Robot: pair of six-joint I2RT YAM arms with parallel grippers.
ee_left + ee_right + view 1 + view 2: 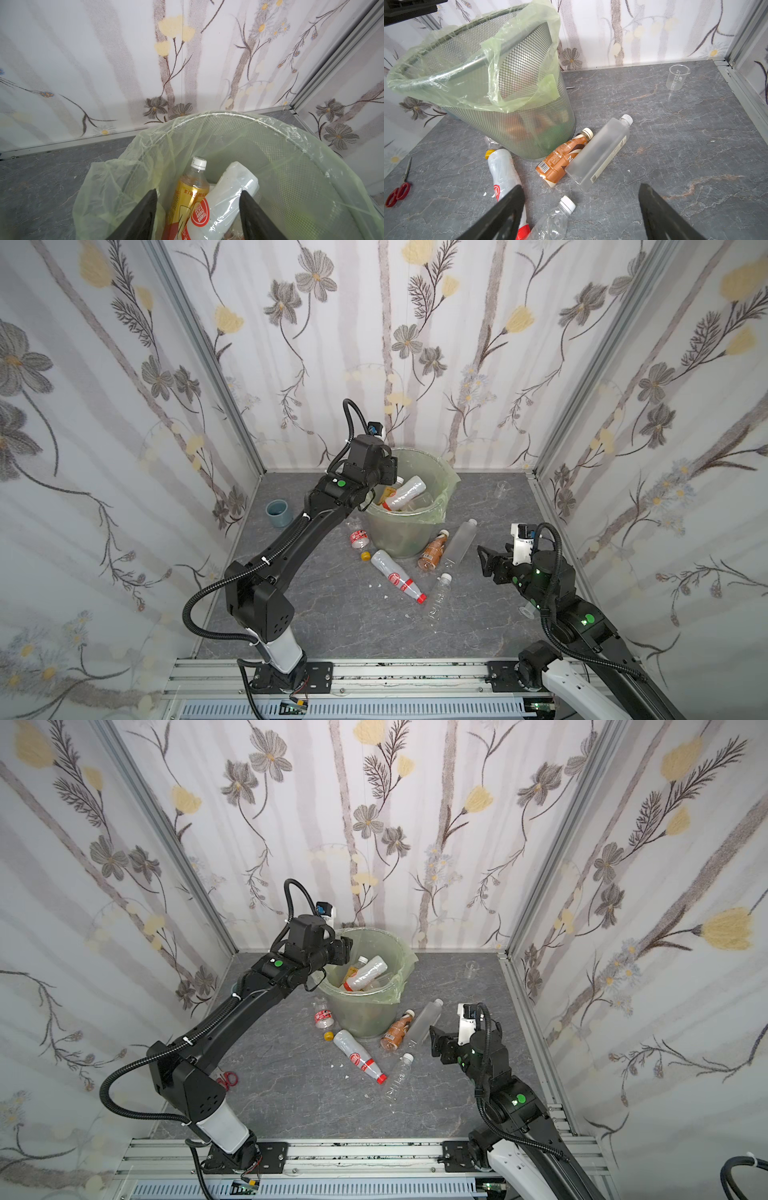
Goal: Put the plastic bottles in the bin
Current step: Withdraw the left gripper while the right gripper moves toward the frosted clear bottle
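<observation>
- My left gripper [198, 190] hangs released over the bin [228, 116]; a milky bottle [228, 193] lies below my fingers [143, 212].
- My right gripper [581, 186] gapes empty, frosted bottle [600, 153] just ahead.

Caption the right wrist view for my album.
Open right hand poised near a frosted bottle and a brown bottle lying by the bin.

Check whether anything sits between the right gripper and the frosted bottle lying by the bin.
Nothing visible does. The right gripper hangs open with bare table between it and the frosted bottle. The brown coffee bottle lies against its far side, toward the bin; the clear bottle lies off to the side.
</observation>
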